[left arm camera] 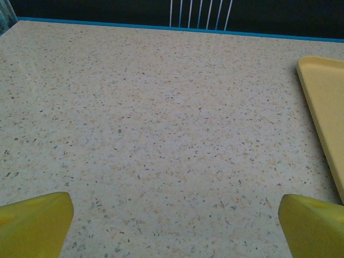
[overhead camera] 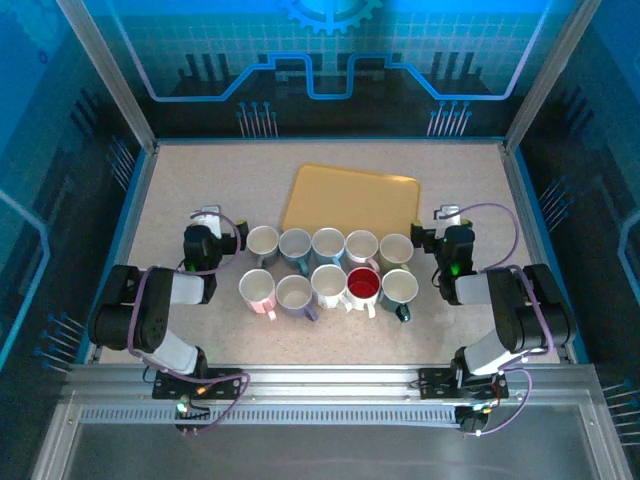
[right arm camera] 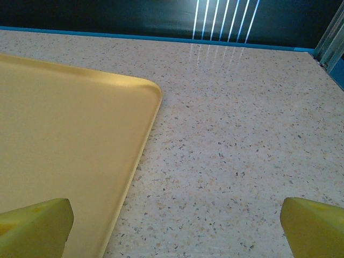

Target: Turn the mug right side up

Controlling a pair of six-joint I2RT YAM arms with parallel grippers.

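Several mugs stand in two rows in the middle of the table in the top view, from a white one (overhead camera: 262,241) at the back left to a teal one (overhead camera: 399,288) at the front right. One has a red inside (overhead camera: 363,286). Every mug shows its open mouth upward. My left gripper (overhead camera: 206,225) rests just left of the rows. It is open over bare table (left arm camera: 174,226), with nothing between its yellow fingertips (left arm camera: 37,220). My right gripper (overhead camera: 449,222) sits just right of the rows, open and holding nothing (right arm camera: 174,226).
A yellow tray (overhead camera: 350,200) lies behind the mugs. Its edge shows at the right of the left wrist view (left arm camera: 322,102), and it covers the left of the right wrist view (right arm camera: 64,134). Frame posts and blue walls bound the speckled table (overhead camera: 180,180).
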